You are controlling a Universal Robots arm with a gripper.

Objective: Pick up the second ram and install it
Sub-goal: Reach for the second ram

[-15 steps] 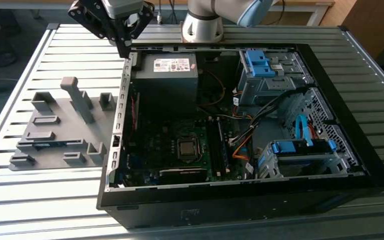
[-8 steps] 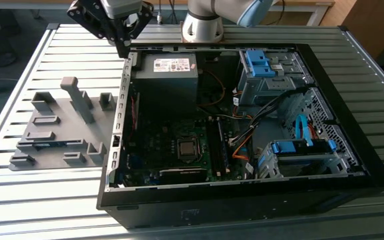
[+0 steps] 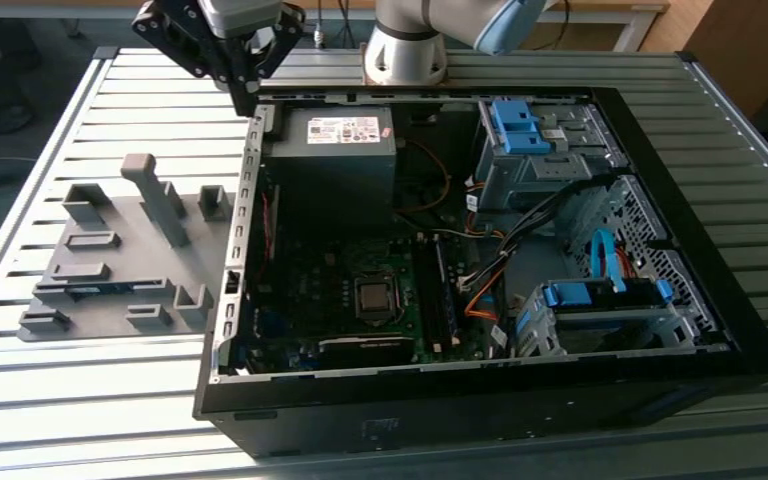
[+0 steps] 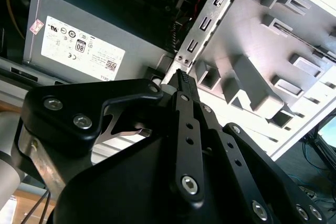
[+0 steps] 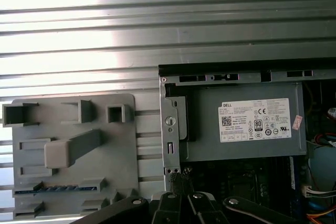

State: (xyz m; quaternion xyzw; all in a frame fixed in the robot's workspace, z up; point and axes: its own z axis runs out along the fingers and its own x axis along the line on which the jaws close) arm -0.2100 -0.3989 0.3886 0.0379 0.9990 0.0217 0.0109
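The second ram (image 3: 91, 288) is a thin blue stick lying in a slot near the front of the grey holder tray (image 3: 131, 225), on the table beside the open computer case (image 3: 491, 390). In the first wrist view the second ram (image 5: 58, 188) appears as a blue strip low on the tray (image 5: 31, 166). My gripper (image 3: 247, 100) hangs above the case's back corner by the power supply, well away from the ram. Its fingers (image 4: 181, 80) are shut with nothing between them, and the gripper (image 5: 177, 179) points down at the case's edge wall.
Inside the case lie the power supply (image 3: 340, 130), the motherboard with its processor socket (image 3: 375, 297), loose cables and two light-blue drive brackets (image 3: 518, 125) (image 3: 604, 293). The arm's base (image 3: 404, 50) stands behind the case. The slatted metal table (image 3: 91, 400) extends all around.
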